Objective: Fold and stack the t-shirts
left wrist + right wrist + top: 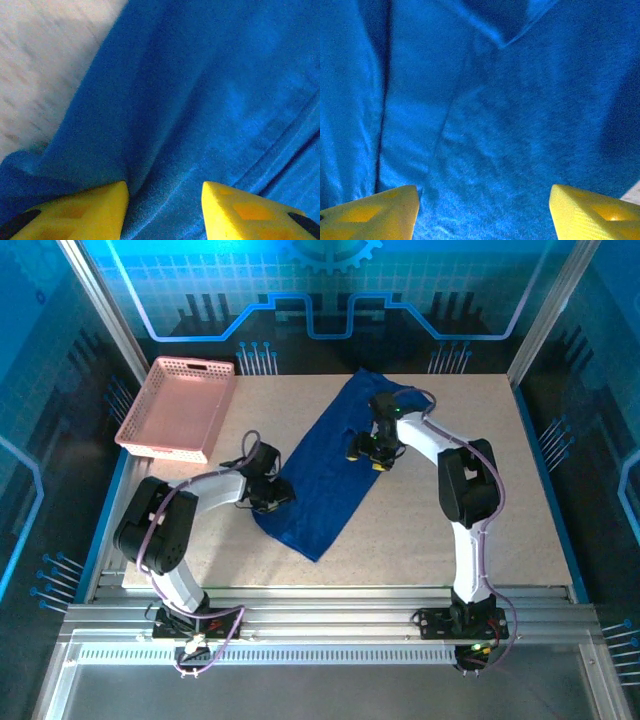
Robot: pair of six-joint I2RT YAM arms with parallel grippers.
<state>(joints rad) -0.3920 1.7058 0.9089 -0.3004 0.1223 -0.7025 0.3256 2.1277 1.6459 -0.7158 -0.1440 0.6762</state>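
- T-shirt (325, 480), royal blue, lies on the table (460, 540) as a long narrow strip. It runs from about 1 o'clock at the far side down to about 7 o'clock near the middle.
- Pink lattice basket (175, 405) sits at the table's 10 o'clock corner, well apart from the cloth.
- Left gripper (272, 495) is down at the strip's left edge, near its lower end, about 9 o'clock from the table's centre. Its yellow fingers (90, 210) stand partly apart with a ridge of blue cloth in the gap; I cannot tell whether they pinch it.
- Right gripper (372, 452) is over the strip's upper half, about 1 o'clock from centre. Its yellow fingers (590, 210) are spread wide above the cloth, clamping nothing.
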